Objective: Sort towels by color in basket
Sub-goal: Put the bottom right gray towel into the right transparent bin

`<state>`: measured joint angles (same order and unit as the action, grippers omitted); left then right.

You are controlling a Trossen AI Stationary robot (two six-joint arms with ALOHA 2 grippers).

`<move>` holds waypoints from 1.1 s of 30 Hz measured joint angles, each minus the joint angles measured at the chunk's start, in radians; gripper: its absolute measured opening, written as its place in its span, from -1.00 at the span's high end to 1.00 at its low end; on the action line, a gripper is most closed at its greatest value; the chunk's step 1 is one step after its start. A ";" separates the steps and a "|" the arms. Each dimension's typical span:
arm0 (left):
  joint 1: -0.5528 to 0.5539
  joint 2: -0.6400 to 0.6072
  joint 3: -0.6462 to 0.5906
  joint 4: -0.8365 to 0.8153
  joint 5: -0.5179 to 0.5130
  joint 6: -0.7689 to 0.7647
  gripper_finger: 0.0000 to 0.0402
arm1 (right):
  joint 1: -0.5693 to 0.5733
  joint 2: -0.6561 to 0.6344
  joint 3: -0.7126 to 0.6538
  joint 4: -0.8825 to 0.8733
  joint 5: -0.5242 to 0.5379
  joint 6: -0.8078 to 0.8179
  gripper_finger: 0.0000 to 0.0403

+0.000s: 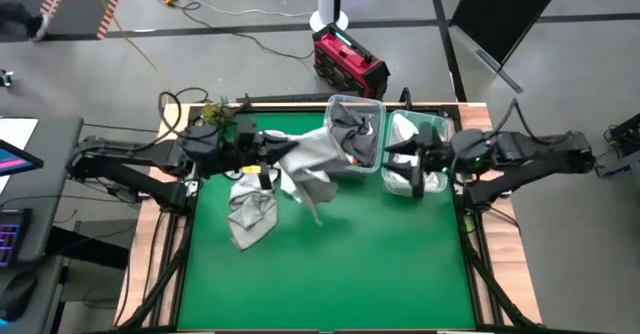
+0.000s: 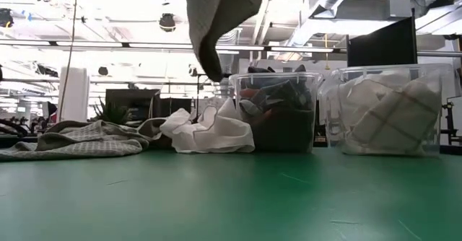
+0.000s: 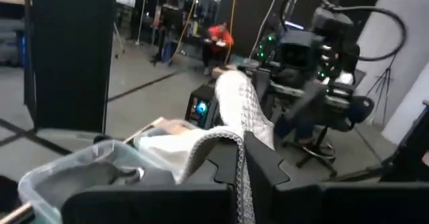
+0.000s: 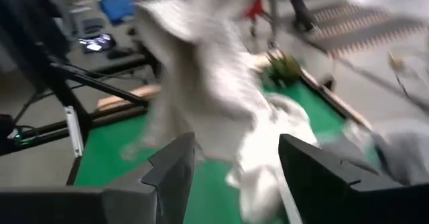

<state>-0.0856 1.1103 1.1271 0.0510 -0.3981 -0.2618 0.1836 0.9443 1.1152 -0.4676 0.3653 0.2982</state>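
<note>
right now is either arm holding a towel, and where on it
Yes. The left end effector is shut on the light grey towel, pinching a bunched edge so the rest hangs free. The right end effector is open, holding nothing.

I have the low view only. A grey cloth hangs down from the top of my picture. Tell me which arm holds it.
Observer: The left gripper does. The left wrist view shows it shut on the light grey towel.
Operator: Give me the right arm's position.
Observer: In the high view the right gripper is at the bin of white towels, on the side facing the other bin.
Operator: Say whether it carries anything.
Observer: No. The right wrist view shows its fingers open with nothing between them.
</note>
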 joint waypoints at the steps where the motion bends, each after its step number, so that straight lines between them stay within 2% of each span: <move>1: 0.000 0.002 0.000 0.008 0.000 0.006 0.99 | 0.012 0.022 0.000 0.050 0.000 -0.034 -0.21; 7: -0.002 0.067 -0.001 0.001 0.012 -0.063 0.99 | 0.032 0.122 0.000 0.226 -0.005 -0.113 -0.25; 14: -0.023 0.178 -0.001 0.150 0.176 -0.057 0.99 | 0.018 0.175 0.000 0.249 -0.028 -0.111 -0.33; 22: -0.030 0.293 -0.001 0.377 0.226 -0.075 0.99 | 0.028 0.216 0.003 0.271 -0.052 -0.120 -0.35; 25: -0.030 0.338 0.033 0.457 0.237 -0.037 0.99 | 0.037 0.249 0.018 0.279 -0.081 -0.120 -0.35; 33: -0.037 0.465 0.208 0.462 0.236 0.169 0.99 | 0.045 0.325 0.080 0.290 -0.103 -0.123 -0.34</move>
<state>-0.1225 1.5750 1.3351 0.5125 -0.1619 -0.0933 0.2290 1.2690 1.1956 -0.1772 0.2619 0.1749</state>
